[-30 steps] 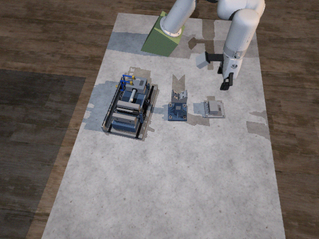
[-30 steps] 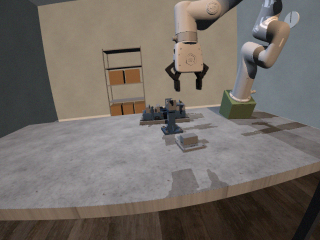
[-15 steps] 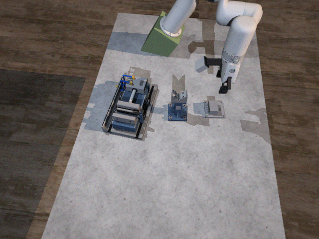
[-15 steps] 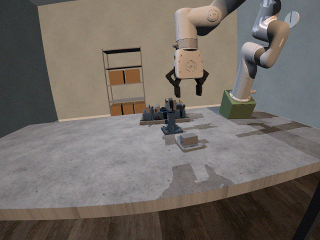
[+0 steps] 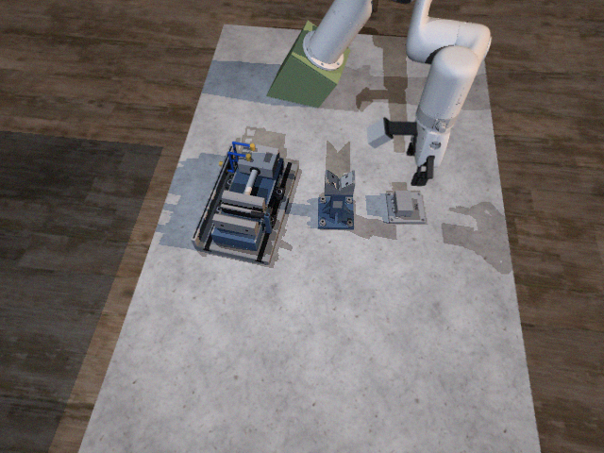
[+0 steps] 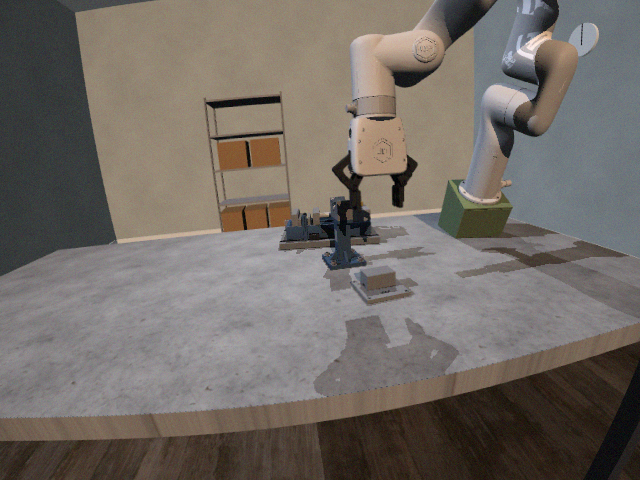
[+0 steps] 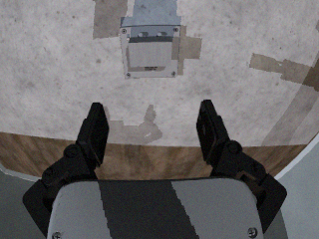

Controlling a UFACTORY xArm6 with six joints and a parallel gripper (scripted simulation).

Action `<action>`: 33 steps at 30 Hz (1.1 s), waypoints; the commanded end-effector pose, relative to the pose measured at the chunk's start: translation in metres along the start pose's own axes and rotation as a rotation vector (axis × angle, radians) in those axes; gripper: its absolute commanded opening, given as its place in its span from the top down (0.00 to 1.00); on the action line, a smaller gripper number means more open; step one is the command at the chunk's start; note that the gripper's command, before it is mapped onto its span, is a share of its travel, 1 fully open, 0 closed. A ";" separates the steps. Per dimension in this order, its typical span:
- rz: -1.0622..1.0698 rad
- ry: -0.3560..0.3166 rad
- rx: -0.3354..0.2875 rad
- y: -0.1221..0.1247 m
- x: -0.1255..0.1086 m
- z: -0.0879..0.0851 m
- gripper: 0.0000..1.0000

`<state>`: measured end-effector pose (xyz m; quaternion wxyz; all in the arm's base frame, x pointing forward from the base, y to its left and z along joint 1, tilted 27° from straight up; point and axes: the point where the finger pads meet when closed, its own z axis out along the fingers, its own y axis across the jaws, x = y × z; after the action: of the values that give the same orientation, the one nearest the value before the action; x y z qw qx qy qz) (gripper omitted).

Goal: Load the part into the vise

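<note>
- The part (image 6: 378, 277), a small grey block, lies flat on the infeed plate (image 6: 399, 294), a square metal plate with a bolt at each corner, resting on the grey tabletop (image 6: 155, 320)
- In the wrist view the part (image 7: 155, 34) shows ahead of the tool's fingers, well apart from them, with the infeed plate (image 7: 174, 72) around it
- The tool (image 6: 374, 194) hangs in the air above the tabletop, its two dark fingers spread wide with nothing between them
- From the top the tool (image 5: 412, 152) sits off to the arm-base side of the infeed plate (image 5: 418, 216), not directly over the part (image 5: 404, 202)
- The V-block (image 5: 338, 181) stands on a blue base between the infeed plate and the vise (image 5: 246, 202), apart from both
- The vise rests on its own base plate; its jaws stand apart with a gap between them, and an air cylinder (image 5: 257, 160) with blue fittings sits at the end nearer the arm's base
- The white arm (image 6: 496, 134) rises from a green pedestal (image 6: 454, 217) at the far edge of the tabletop
- A shelf rack (image 6: 208, 155) holding brown boxes stands against the back wall
</note>
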<state>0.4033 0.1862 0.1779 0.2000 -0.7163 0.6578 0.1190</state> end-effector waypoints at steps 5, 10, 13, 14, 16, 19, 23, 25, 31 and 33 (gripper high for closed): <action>-0.001 -0.001 0.003 -0.001 0.000 0.021 0.11; -0.001 -0.001 0.003 -0.001 0.000 0.036 0.11; -0.001 -0.001 0.003 -0.001 0.000 0.039 0.11; -0.001 -0.001 0.003 -0.001 0.000 0.042 0.11; -0.001 -0.001 0.003 -0.001 0.000 0.048 0.11; -0.001 -0.001 0.003 -0.001 0.000 0.056 0.11; -0.001 -0.001 0.003 -0.001 0.000 0.067 0.11; -0.001 -0.001 0.003 -0.001 0.000 0.072 0.11; -0.001 -0.001 0.003 -0.001 0.000 0.082 0.11; -0.001 -0.001 0.003 -0.001 0.000 0.087 0.11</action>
<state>0.4109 0.2215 0.1067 0.1998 -0.7164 0.6579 0.1187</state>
